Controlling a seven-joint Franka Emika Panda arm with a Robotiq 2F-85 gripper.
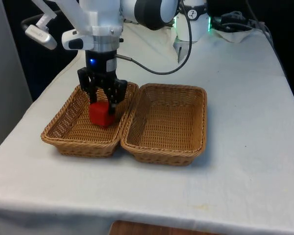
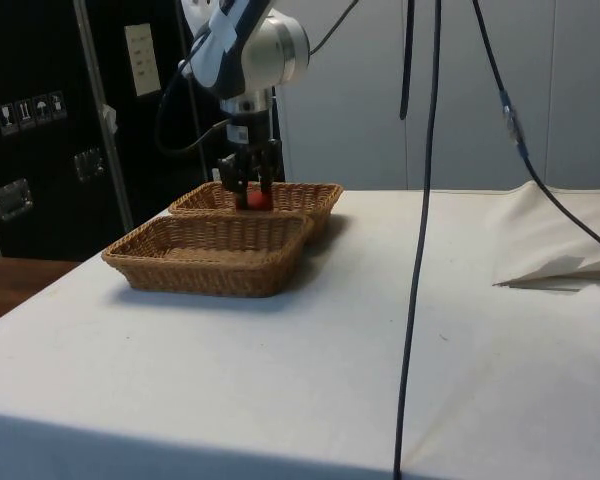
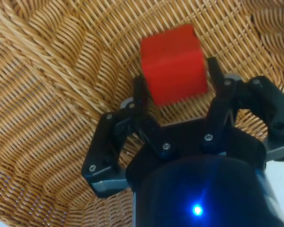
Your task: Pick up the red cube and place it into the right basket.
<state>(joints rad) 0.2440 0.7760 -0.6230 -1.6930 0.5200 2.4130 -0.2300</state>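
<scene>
The red cube [image 1: 102, 115] is in the wicker basket on the front view's left [image 1: 63, 142], near that basket's inner wall. My black gripper [image 1: 103, 103] reaches down into this basket, and its two fingers press the cube's opposite sides. In the wrist view the cube [image 3: 174, 64] sits between the fingertips of the gripper [image 3: 175, 75] over the woven basket floor [image 3: 61, 94]. I cannot tell whether the cube rests on the floor or hangs just above it. The basket on the front view's right [image 1: 161, 156] touches the left one and holds nothing. In the side view the cube [image 2: 257, 200] shows between the fingers, behind the nearer basket [image 2: 210, 265].
White cloth covers the table, with open cloth [image 1: 245, 122] around both baskets. A black cable [image 1: 152, 71] loops from the arm above the baskets. In the side view, thin cables [image 2: 420, 250] hang in the foreground and a cloth fold [image 2: 560, 265] lies at the right.
</scene>
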